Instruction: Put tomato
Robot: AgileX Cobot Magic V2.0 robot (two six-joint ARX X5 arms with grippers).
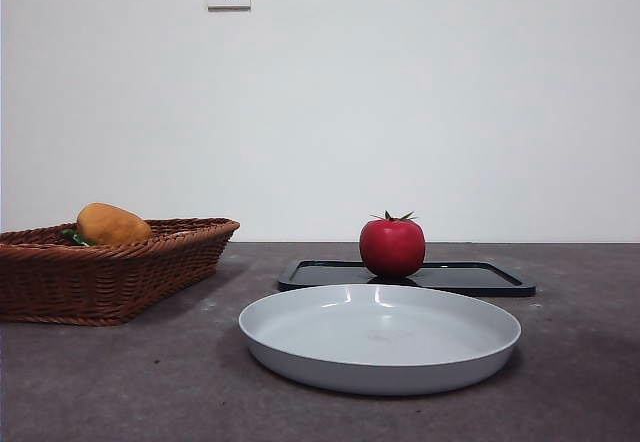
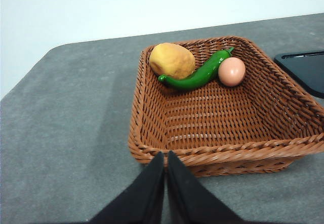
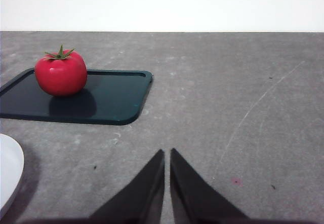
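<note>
A glossy red tomato point(image 1: 392, 247) with a green stem stands upright on a flat black tray point(image 1: 470, 278) behind a white plate point(image 1: 300, 327). The right wrist view shows the tomato point(image 3: 61, 74) on the tray point(image 3: 111, 100), well off from my right gripper point(image 3: 167, 155), which is shut with nothing in it, over bare table. My left gripper point(image 2: 165, 158) is also shut and empty, just outside the near rim of a wicker basket point(image 2: 212, 155). Neither arm shows in the front view.
The wicker basket point(image 1: 60, 282) at the left holds an orange-yellow fruit point(image 2: 172, 60), a green pepper point(image 2: 200, 73) and an egg point(image 2: 232, 71). A corner of the black tray point(image 2: 304, 69) lies beside the basket. The plate's edge point(image 3: 12, 171) shows near the right gripper.
</note>
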